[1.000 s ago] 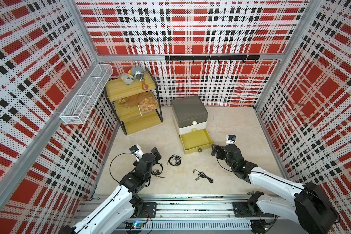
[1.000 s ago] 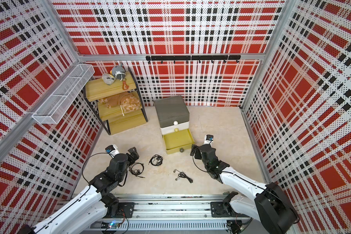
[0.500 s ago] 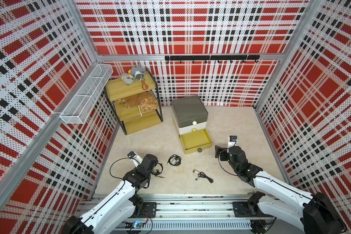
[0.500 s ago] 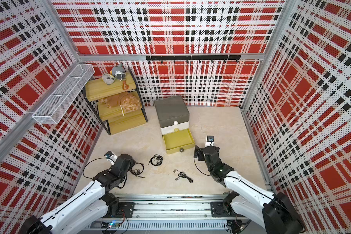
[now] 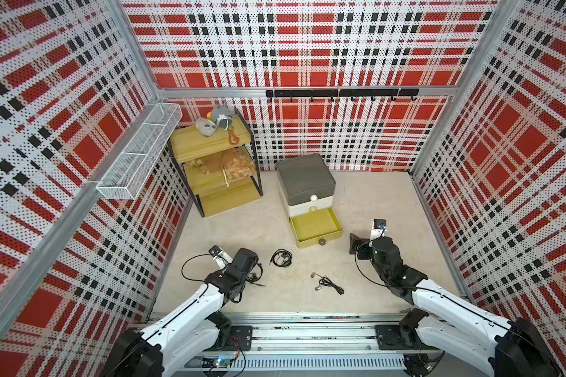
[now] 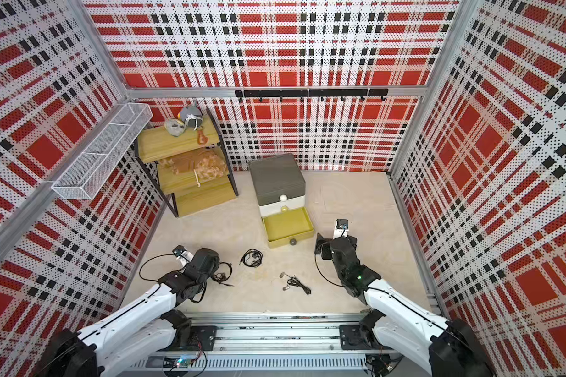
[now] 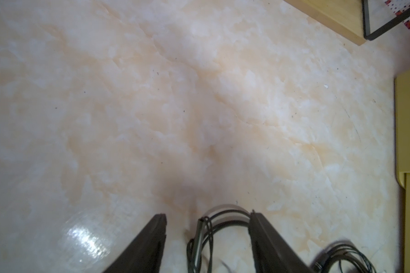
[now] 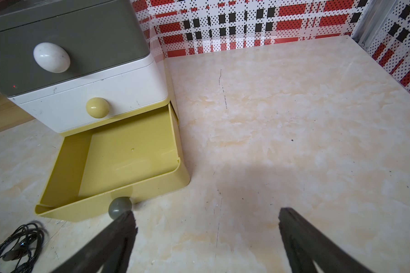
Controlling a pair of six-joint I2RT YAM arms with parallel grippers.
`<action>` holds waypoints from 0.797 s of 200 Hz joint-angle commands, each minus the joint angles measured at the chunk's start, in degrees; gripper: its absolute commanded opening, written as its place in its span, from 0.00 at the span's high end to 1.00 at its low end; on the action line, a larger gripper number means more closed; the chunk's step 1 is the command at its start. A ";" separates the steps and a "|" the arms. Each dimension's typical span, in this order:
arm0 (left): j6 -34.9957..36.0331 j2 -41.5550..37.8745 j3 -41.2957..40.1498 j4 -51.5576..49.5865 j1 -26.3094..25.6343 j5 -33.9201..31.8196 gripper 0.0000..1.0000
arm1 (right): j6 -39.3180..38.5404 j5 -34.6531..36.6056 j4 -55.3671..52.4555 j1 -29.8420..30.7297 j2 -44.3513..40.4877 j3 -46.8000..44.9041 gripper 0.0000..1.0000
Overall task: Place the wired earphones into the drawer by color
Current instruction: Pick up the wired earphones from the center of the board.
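At the bottom middle of the left wrist view, your left end effector (image 7: 207, 215) is apart, with a black earphone bundle (image 7: 200, 236) between its sides on the bench (image 7: 199, 94). It looks light, thin and floppy, so pinch the thick bunch of loops, not one loose string. A second black bundle (image 5: 281, 258) and a looser third one (image 5: 329, 282) lie low in a top view, near the open yellow drawer (image 5: 307, 243). Your right end effector (image 8: 205, 212) is wide apart, empty.

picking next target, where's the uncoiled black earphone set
In a top view the uncoiled earphones lie on the table, in front of the open yellow drawer, right of the coiled bundle.
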 commanded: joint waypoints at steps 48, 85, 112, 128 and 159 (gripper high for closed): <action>2.26 2.62 -1.11 2.66 0.79 2.10 0.48 | -0.56 1.61 -0.55 -0.23 -0.90 -0.70 0.00; 2.79 3.63 -1.55 3.75 0.82 3.20 0.54 | -0.71 1.70 -0.44 -0.21 -0.84 -0.81 0.00; 2.89 4.19 -2.14 4.42 0.87 3.38 0.55 | -0.75 1.79 -0.53 -0.27 -1.13 -0.81 0.00; 2.97 4.88 -2.32 4.73 0.93 3.43 0.56 | -0.83 1.85 -0.62 -0.27 -1.24 -0.81 0.00; 3.23 6.36 -2.50 5.85 0.97 3.78 0.67 | -0.83 1.90 -0.68 -0.23 -1.90 -0.92 0.00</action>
